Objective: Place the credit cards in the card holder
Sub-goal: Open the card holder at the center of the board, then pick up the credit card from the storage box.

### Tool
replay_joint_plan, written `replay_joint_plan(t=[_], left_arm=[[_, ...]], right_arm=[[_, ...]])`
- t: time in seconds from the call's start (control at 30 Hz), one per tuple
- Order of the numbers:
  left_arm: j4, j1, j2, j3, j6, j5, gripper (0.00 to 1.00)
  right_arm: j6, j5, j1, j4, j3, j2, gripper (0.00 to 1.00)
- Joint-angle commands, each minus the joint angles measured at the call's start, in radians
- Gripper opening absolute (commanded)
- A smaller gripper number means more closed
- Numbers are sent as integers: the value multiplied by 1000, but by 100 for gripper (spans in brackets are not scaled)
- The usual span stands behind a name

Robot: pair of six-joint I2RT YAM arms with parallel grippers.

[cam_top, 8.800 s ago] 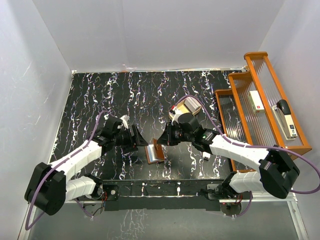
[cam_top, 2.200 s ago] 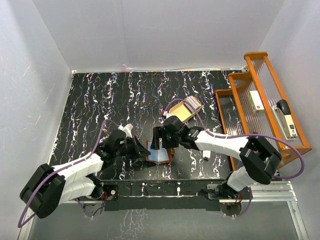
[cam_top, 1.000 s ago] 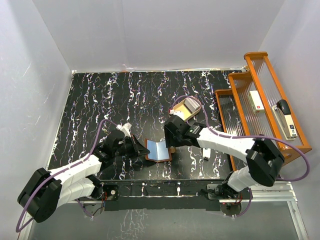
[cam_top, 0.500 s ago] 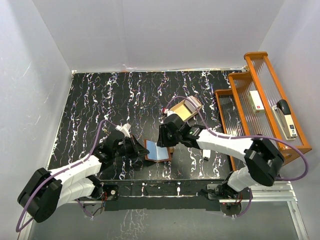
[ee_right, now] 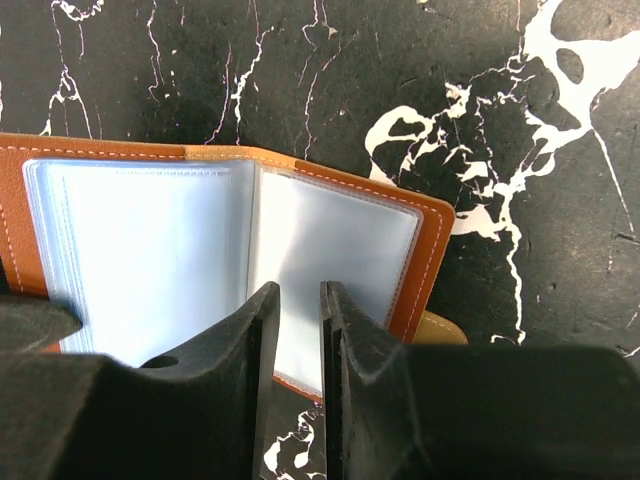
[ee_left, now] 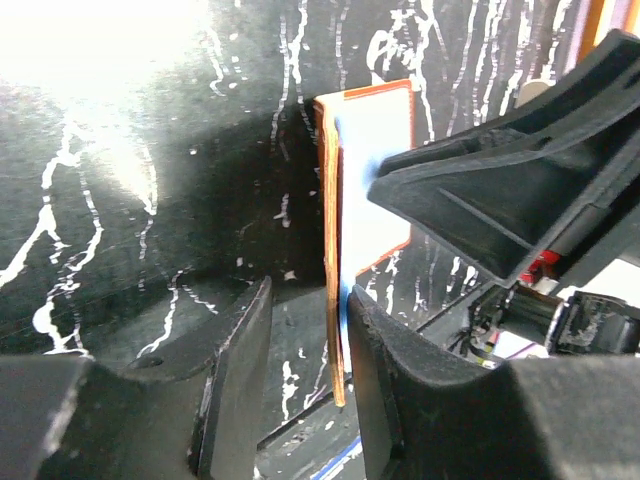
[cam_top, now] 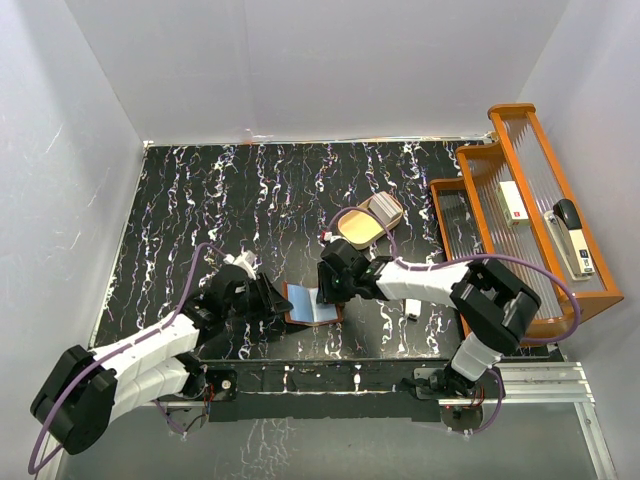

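Observation:
The card holder (cam_top: 312,303), a brown wallet with pale blue-grey pockets, lies open on the black marbled table between my two grippers. My left gripper (cam_top: 270,298) stands open at its left side. In the left wrist view the card holder's (ee_left: 375,170) raised brown cover passes between the left gripper's (ee_left: 308,300) parted jaws, close to the right finger. My right gripper (cam_top: 330,290) hovers over the right half. Its jaws (ee_right: 298,295) leave a narrow empty gap above the clear pockets of the card holder (ee_right: 150,250). A pale stack, apparently the credit cards (cam_top: 385,208), rests in the tan tray.
The tan oval tray (cam_top: 357,230) sits just behind the right gripper. A narrow white stick (cam_top: 412,307) lies right of the wallet. An orange tiered rack (cam_top: 478,155) holding a stapler (cam_top: 570,222) and a white box (cam_top: 513,200) lines the right side.
My left gripper has narrowed around the wallet's cover and now stands partly open. The right gripper has opened slightly and moved down over the wallet's right half.

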Motion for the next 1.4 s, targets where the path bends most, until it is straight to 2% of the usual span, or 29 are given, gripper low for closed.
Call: replay_joint_plan(t=[0.0, 0.2, 0.37, 0.53, 0.8, 1.0, 1.17, 1.37], left_arm=[[-78, -5, -17, 15, 54, -69, 35], [-58, -4, 18, 6, 68, -70, 31], [-43, -4, 27, -9, 72, -72, 19], [-30, -4, 24, -20, 78, -64, 0], [10, -4, 27, -9, 86, -16, 0], [4, -4, 12, 14, 73, 30, 0], [-14, -4, -28, 16, 58, 42, 0], [-27, -5, -42, 34, 56, 59, 0]], right_arm=[[-18, 43, 3, 0, -39, -15, 22], [-13, 17, 3, 32, -64, -30, 21], [-8, 23, 3, 44, -88, -27, 20], [-18, 31, 3, 37, -99, -45, 20], [-99, 54, 3, -66, 45, -104, 28], [-232, 147, -15, -150, 192, -113, 35], [-373, 269, -81, -220, 313, -75, 38], [-493, 391, -232, -258, 428, 2, 45]])
